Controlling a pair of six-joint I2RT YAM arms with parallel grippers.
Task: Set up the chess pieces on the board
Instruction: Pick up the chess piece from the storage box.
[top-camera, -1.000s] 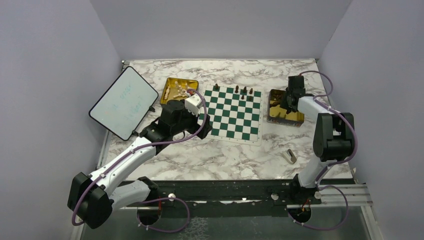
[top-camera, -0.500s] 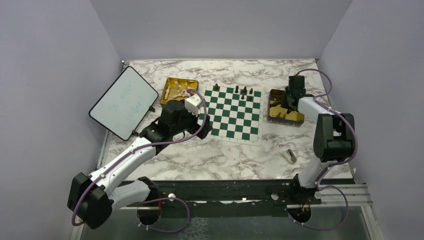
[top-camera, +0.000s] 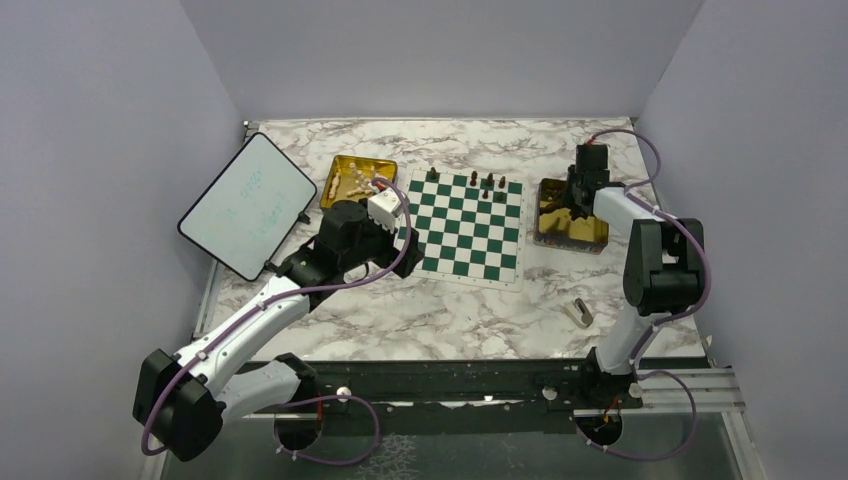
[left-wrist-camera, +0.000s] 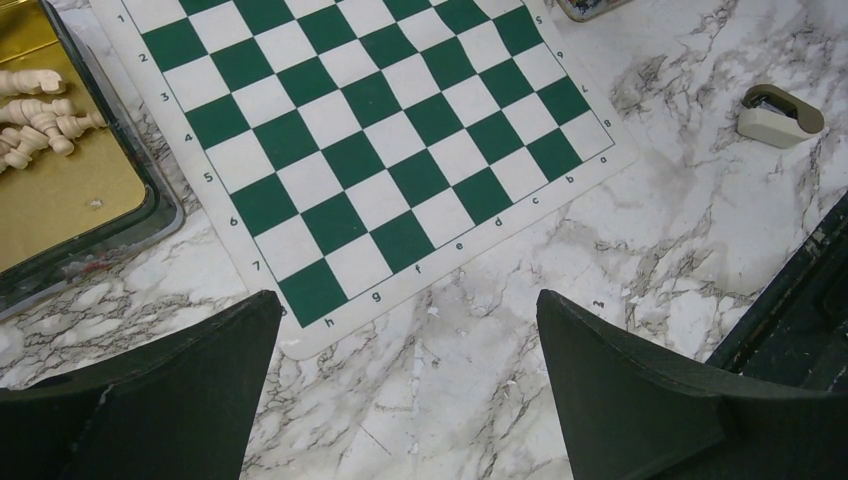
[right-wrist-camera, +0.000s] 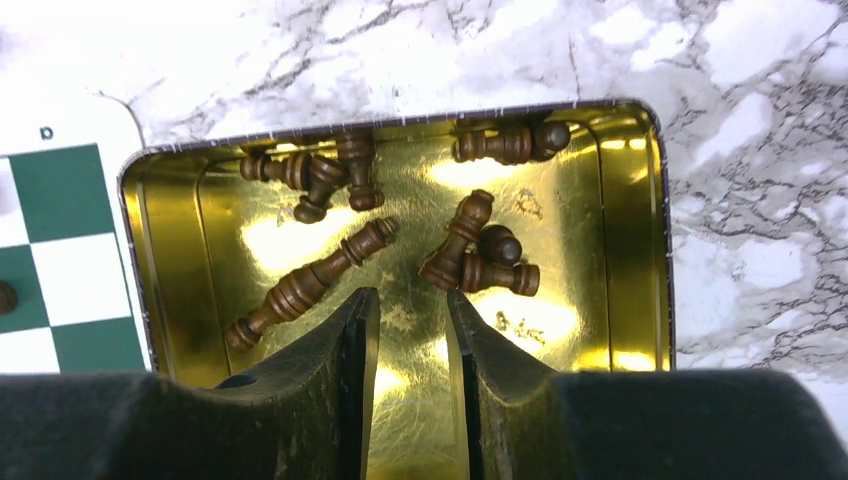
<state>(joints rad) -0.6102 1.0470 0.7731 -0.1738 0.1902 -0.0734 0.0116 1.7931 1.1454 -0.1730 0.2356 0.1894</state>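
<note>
**Picking a dark piece from the right tray (right-wrist-camera: 655, 250); the board (top-camera: 465, 225) is mostly bare.**

The board lies mid-table, with only a few dark pieces (right-wrist-camera: 305, 282) standing on its far rows. The rest lie loose in the right tray, several touching, and the cream pieces (left-wrist-camera: 40, 120) lie in the left tray (left-wrist-camera: 60, 200). The right gripper (right-wrist-camera: 410, 300) hangs low over the right tray. Its jaws are part open, with a gap wider than a lying piece, and nothing is between them. I judge the next move needs them to drop astride one lying piece, probably the long one just left of the fingers, and close. The left gripper (left-wrist-camera: 407, 300) hovers at the board's left edge, jaws wide apart and empty.
</note>
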